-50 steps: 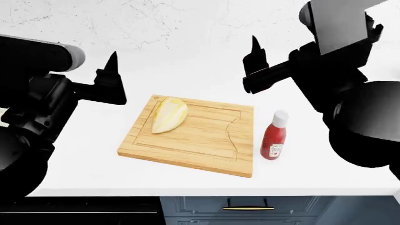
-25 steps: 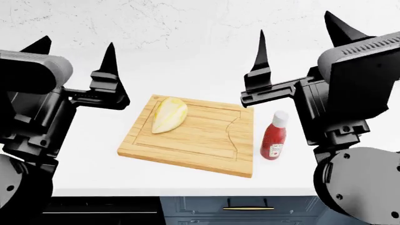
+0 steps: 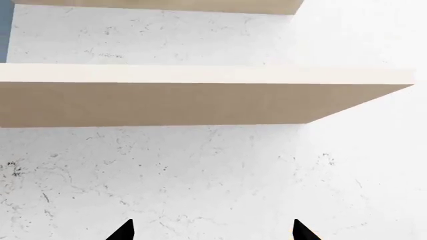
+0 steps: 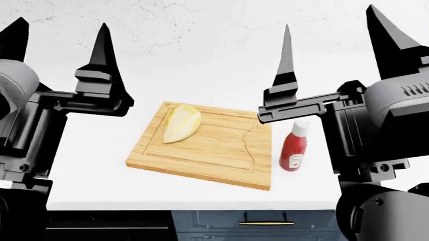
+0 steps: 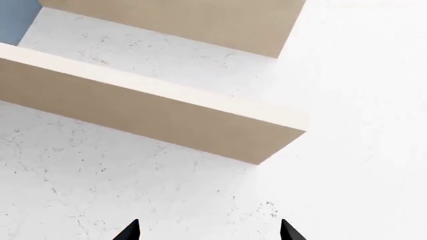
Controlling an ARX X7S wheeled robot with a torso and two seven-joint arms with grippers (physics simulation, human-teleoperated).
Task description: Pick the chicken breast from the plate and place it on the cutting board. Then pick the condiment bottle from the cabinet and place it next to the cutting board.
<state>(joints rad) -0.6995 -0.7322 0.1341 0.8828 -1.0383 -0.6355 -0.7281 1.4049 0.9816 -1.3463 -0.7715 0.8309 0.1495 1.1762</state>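
1. The cutting board [image 4: 204, 148] is a rectangular slab of light wood with visible grain, a groove running just inside its edge and a curved cut line near its right end. It lies flat on the smooth white counter [image 4: 100, 186], turned slightly askew.
2. The chicken breast [image 4: 180, 122] is a smooth, glossy, pale-yellow teardrop lying on the board's far left corner, its narrow tip pointing toward the counter's front edge.
3. The condiment bottle [image 4: 294, 146] is a small red squeeze bottle with a white conical cap and a small label. It stands upright on the counter just beside the board's right edge, apart from it.
4. The left end effector [image 4: 59, 37] is raised at the head view's left with its matte black, sharply pointed fingers up and spread wide apart, released and holding nothing.
5. The right end effector [image 4: 335, 42] is raised at the right, its two tapered black fingers also pointing up with a broad gap between them, released and empty.
6. Both wrist views show only the finger tips against a white, faintly speckled wall [image 3: 213, 175] crossed by tan, flat-edged wooden shelves [image 3: 180, 100].
7. Below the counter's front edge is a dark blue drawer front with a slim brass-coloured handle [image 4: 265, 222].
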